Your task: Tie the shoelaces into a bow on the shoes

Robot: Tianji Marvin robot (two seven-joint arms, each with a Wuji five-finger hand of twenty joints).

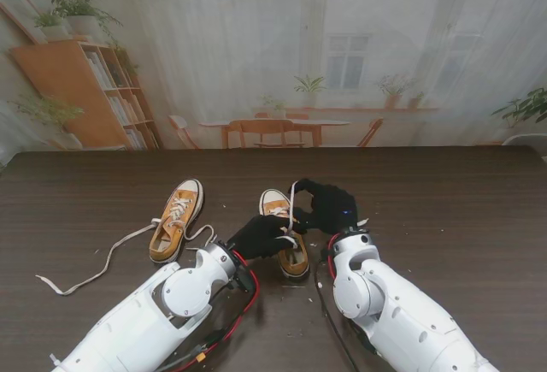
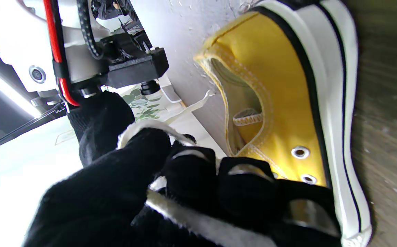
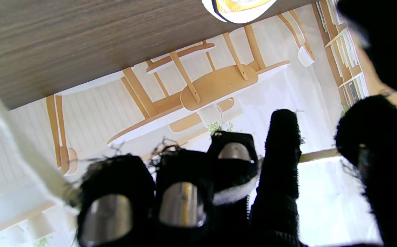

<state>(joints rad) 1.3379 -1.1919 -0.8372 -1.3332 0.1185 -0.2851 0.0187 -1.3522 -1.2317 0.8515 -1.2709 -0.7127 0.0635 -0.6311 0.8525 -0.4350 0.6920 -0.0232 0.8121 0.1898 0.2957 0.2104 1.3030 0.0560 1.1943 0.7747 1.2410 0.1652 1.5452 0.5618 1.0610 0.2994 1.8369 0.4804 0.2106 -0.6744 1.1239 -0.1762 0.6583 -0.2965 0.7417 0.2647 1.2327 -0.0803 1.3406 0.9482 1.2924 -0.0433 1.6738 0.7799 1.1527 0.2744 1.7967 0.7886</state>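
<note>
Two yellow sneakers with white soles lie on the dark table. The right-hand sneaker [image 1: 294, 259] sits between my black-gloved hands; its open collar and eyelets [image 2: 280, 103] fill the left wrist view. My left hand [image 1: 259, 235] rests curled on the shoe's lacing, with a white lace strand [image 2: 191, 219] pinched across its fingers [image 2: 191, 171]. My right hand [image 1: 330, 207] is raised just beyond the shoe, closed on a white lace [image 1: 291, 205] that runs taut up from it; that lace [image 3: 20, 151] meets its fingertips [image 3: 106, 212]. The other sneaker [image 1: 177, 218] lies to the left, untied.
The left sneaker's loose laces [image 1: 90, 274] trail across the table toward its left front. Red and black cables [image 1: 248, 299] hang by my left wrist. A printed room backdrop [image 1: 273, 56] stands behind the table's far edge.
</note>
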